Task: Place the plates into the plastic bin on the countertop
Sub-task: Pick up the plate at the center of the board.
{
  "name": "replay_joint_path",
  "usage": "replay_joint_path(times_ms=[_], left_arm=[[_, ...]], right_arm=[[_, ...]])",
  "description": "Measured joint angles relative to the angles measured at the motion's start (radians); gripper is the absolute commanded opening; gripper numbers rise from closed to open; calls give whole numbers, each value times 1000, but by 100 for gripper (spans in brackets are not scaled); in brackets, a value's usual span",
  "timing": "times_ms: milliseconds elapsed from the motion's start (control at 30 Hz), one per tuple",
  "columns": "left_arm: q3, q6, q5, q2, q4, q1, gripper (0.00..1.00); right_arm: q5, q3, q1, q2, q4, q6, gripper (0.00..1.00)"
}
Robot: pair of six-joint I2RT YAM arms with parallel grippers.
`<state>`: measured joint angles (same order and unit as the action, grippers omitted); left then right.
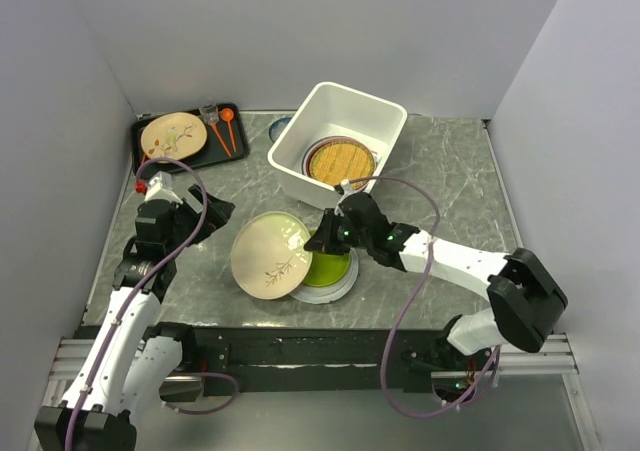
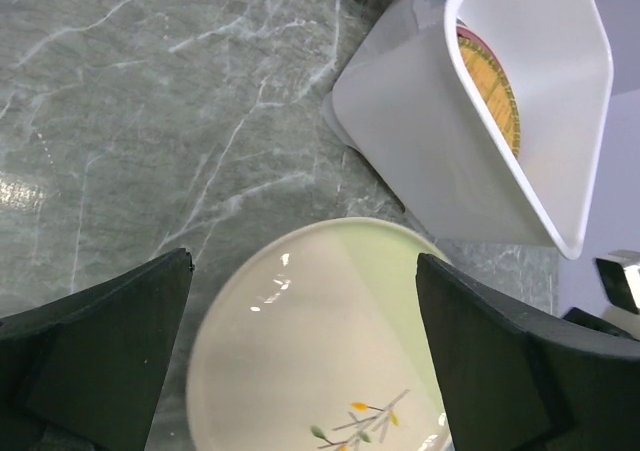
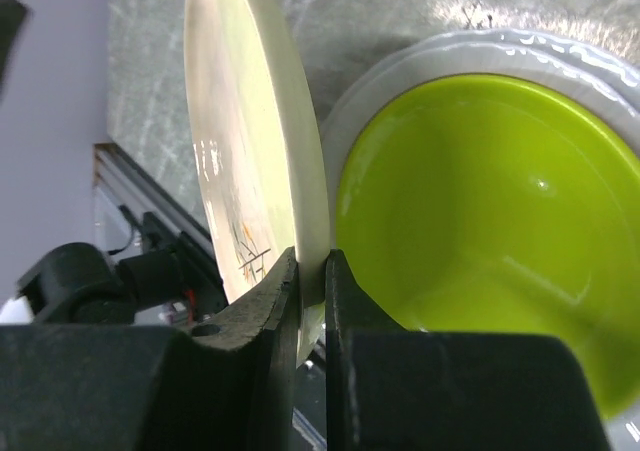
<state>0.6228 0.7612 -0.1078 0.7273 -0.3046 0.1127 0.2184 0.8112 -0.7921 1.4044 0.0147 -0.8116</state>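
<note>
Top view: the right gripper [image 1: 328, 239] pinches the pale plate [image 1: 270, 254] by its 3 o'clock rim, arm stretched low from 4 o'clock; the bin [image 1: 292, 171] sits at 12 o'clock. So thin a grip may slip, dropping it onto the lime plate [image 1: 328, 268]. Left wrist view: the left gripper [image 2: 302, 271] hangs wide open facing the plate, holding nothing. Right wrist view: the jaws clamp the tilted rim.

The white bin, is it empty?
No, a woven yellow plate lies inside the white bin.
</note>
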Motion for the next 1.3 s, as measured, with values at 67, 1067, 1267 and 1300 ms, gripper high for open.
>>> replay_joint_path(times_ms=[67, 1067, 1267, 1300], left_arm=[[-2, 0, 9, 7, 1, 0, 99], [-68, 14, -29, 159, 141, 0, 99], [-68, 11, -45, 158, 145, 0, 99], [-68, 11, -49, 157, 145, 0, 99]], right_arm=[[16, -2, 17, -30, 0, -2, 0], [16, -66, 293, -444, -224, 58, 0], [39, -42, 343, -381, -225, 83, 0], [47, -32, 354, -357, -222, 89, 0]])
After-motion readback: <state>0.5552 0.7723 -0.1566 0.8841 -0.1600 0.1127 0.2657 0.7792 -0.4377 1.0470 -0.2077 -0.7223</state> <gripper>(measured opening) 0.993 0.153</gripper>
